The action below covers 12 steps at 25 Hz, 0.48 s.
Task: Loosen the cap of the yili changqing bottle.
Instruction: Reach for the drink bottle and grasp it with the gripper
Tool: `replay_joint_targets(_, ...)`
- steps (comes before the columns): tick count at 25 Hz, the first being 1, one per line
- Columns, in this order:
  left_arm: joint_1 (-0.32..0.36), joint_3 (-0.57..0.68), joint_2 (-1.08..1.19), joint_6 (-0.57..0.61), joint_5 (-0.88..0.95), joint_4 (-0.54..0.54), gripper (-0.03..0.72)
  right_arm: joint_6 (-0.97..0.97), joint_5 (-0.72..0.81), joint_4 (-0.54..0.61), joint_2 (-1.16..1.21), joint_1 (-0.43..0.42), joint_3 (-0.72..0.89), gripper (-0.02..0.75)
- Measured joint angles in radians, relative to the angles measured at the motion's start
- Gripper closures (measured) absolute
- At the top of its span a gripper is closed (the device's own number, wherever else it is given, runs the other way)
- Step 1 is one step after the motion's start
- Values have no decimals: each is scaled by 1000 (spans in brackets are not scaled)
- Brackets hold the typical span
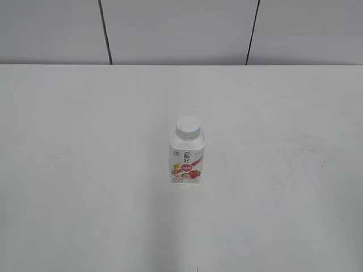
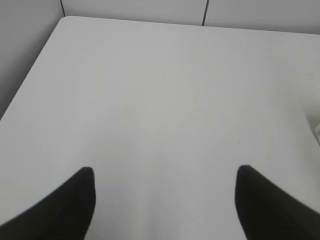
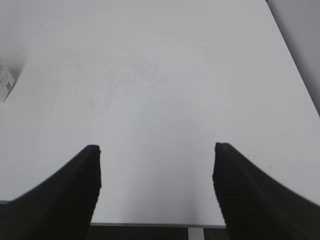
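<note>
The yili changqing bottle (image 1: 186, 158) stands upright at the middle of the white table, its pink-red fruit label facing the exterior view. The white ribbed cap (image 1: 188, 127) sits on its neck. A sliver of the bottle shows at the right edge of the left wrist view (image 2: 317, 131) and at the left edge of the right wrist view (image 3: 5, 80). My left gripper (image 2: 165, 172) is open and empty over bare table, left of the bottle. My right gripper (image 3: 156, 150) is open and empty near the table's front edge, right of the bottle. Neither gripper shows in the exterior view.
The white table (image 1: 85, 141) ends at a grey panelled wall (image 1: 170, 28) behind. Its left edge and rounded far corner show in the left wrist view (image 2: 60, 22). Its front edge shows in the right wrist view (image 3: 150, 225).
</note>
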Motion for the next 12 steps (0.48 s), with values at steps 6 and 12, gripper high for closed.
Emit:
replay_joint_targets(6,0,0,0,0,-2,-7,160,0,0,0,0,0,0,184)
replay_joint_targets(12,-2,-104,100,18,-27,-8,160,0,0,0,0,0,0,184)
